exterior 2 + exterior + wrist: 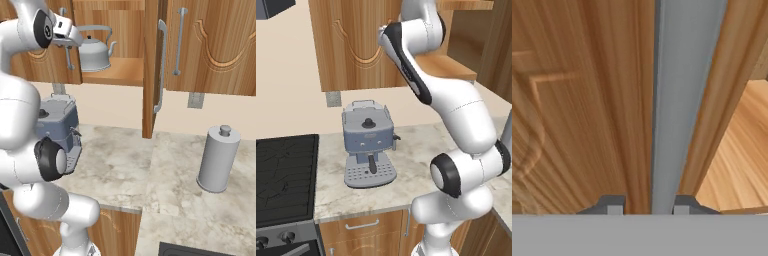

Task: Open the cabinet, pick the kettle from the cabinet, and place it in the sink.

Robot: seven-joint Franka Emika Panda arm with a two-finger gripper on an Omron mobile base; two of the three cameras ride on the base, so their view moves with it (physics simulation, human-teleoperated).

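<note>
The cabinet [120, 20] hangs on the wall with its right door [150, 75] swung open, edge-on to the right base view. Its left door [351, 40] is closed. On the open shelf stands the kettle [95, 54], silver-grey with an arched handle. My gripper [69, 39] is at the left door's vertical silver bar handle [677, 100], just left of the kettle. In the hand view my gripper [648, 206] has a finger tip on each side of the bar, open around it. A dark strip of the sink [195, 249] shows at the bottom edge.
A blue-grey coffee machine [368, 145] stands on the marble counter [416, 160] below the cabinet. The black stovetop [283, 175] lies to its left. A tall grey cylinder with a knob [217, 160] stands on the counter to the right, under another closed cabinet door [215, 45].
</note>
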